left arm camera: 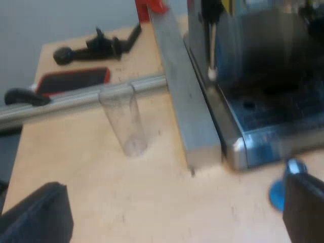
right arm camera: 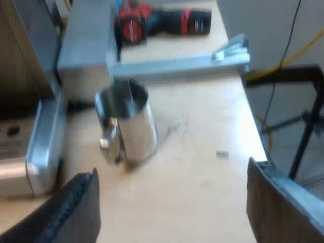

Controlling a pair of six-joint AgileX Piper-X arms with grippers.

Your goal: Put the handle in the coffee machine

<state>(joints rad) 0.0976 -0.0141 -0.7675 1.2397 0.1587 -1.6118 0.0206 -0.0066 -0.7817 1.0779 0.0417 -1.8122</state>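
My left gripper [left arm camera: 172, 217] is open above the wooden table [left arm camera: 101, 192], nothing between its fingers. A clear measuring glass [left arm camera: 124, 119] stands upright just beyond it. The espresso machine [left arm camera: 263, 76] rises close by, its metal drip tray [left arm camera: 283, 121] facing me. A blue tamper [left arm camera: 281, 190] sits by the tray's corner, partly hidden behind one finger [left arm camera: 304, 207]. My right gripper [right arm camera: 172, 212] is also open and empty, over bare table. A steel mug [right arm camera: 126, 126] stands ahead of it beside the machine's tray [right arm camera: 35, 152].
Aluminium beams [left arm camera: 182, 86] lie on the table beside the machine. Beyond them lie a black tool [left arm camera: 96, 45] and a red-edged flat device [left arm camera: 73, 81]. A black and red object [right arm camera: 162, 23] lies past another beam [right arm camera: 177, 66]. The table edge [right arm camera: 253, 131] is well away from the mug's side.
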